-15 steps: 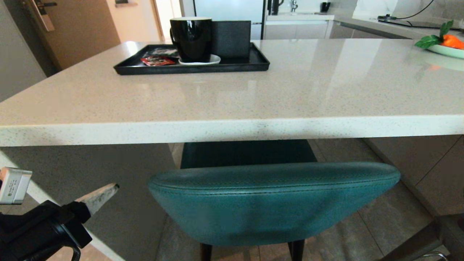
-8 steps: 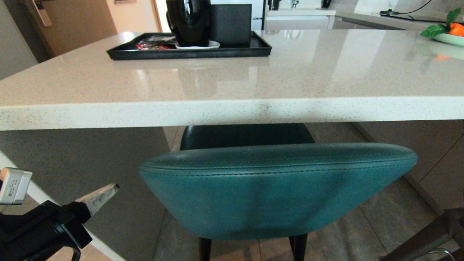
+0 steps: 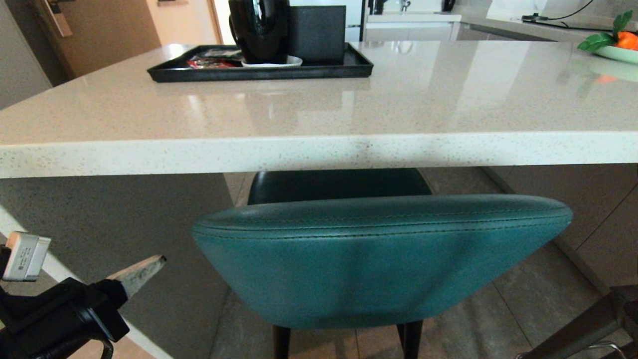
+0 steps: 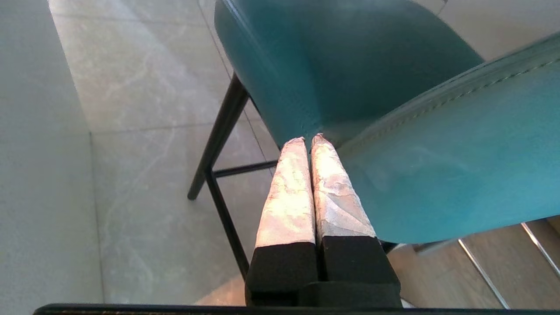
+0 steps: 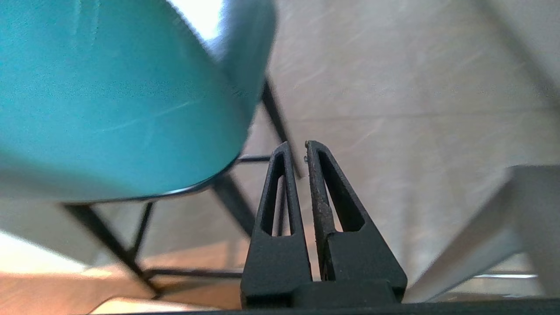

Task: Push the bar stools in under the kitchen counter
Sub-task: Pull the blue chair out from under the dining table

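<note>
speckled stone counter point(image 3: 319, 149) | padded teal stool point(image 3: 379, 259) | both end effectors point(image 4: 306, 139) point(image 5: 296, 144) pinched together, empty

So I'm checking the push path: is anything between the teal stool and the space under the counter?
Nothing visible. The teal stool faces open floor under the counter, its seat already partly beneath.

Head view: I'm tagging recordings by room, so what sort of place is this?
Most likely a home kitchen with a breakfast bar: a long speckled stone counter with a teal bar stool tucked partly beneath it, a black tray holding a dark mug, and more worktop behind.
</note>
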Motion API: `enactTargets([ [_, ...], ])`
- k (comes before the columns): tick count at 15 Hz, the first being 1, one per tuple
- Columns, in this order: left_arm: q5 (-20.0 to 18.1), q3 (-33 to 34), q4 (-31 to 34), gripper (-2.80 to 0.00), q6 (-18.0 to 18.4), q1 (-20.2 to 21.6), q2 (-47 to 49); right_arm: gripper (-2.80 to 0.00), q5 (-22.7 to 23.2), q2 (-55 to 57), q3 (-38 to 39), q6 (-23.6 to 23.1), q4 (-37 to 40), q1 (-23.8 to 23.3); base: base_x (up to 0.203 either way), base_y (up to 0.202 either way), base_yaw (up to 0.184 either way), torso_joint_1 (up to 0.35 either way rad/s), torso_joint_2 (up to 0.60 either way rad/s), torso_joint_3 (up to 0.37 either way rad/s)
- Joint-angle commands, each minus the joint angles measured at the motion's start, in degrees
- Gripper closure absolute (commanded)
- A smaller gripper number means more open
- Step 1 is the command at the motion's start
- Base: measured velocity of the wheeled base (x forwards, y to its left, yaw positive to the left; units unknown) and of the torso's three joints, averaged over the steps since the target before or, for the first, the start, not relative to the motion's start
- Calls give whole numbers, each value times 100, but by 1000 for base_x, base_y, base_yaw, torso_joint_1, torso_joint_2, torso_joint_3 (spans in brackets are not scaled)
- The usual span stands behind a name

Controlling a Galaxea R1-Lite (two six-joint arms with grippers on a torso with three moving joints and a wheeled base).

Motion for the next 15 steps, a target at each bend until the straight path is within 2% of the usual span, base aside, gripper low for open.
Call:
enactTargets([
  [1, -14, 226, -77, 0, -8, -13, 286, 0, 114, 276, -44, 117, -19, 6, 0, 0, 0, 0, 0, 0],
  [4, -14, -235, -222, 0, 73, -47, 902, 0, 365, 1093, -314, 536, -234, 1, 0, 0, 0, 0, 0, 0],
  [6, -12, -323, -457, 0, 119, -122, 1187, 0, 393, 1685, -383, 578, -783, -79, 0, 0, 0, 0, 0, 0],
  [11, 5, -361, -1391, 0, 139, -307, 1821, 0, 400, 2518, -448, 356, -1729, -205, 0, 0, 0, 0, 0, 0],
  [13, 62, -369, -1407, 0, 133, -518, 1782, 0, 405, 2879, -438, 348, -2175, -192, 0, 0, 0, 0, 0, 0],
  [15, 437, -369, -1408, 0, 114, -788, 1785, 0, 413, 3235, -352, 163, -2707, -72, 0, 0, 0, 0, 0, 0],
])
